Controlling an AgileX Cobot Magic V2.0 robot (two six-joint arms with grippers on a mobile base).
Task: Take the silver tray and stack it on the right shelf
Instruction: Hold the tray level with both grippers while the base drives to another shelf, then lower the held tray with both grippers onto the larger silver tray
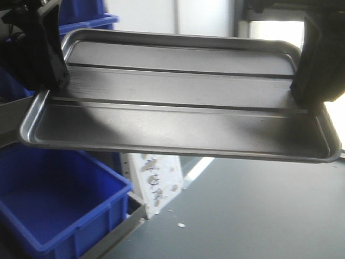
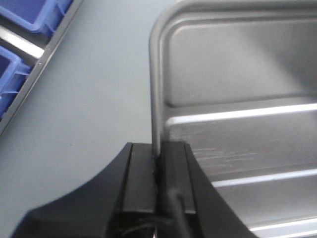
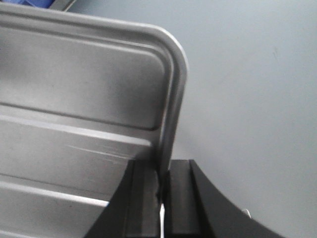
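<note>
The silver tray hangs in the air across the front view, its floor with two raised ridges tilted toward the camera. My left gripper is shut on its left rim, and my right gripper is shut on its right rim. In the left wrist view the tray has its rim pinched between the two black fingers of the gripper. The right wrist view shows the tray with its right rim clamped in the gripper. The right shelf is out of view.
A blue bin stands at the lower left on a metal-edged rack, with more blue bins behind. A white perforated piece stands under the tray. Grey floor spreads below.
</note>
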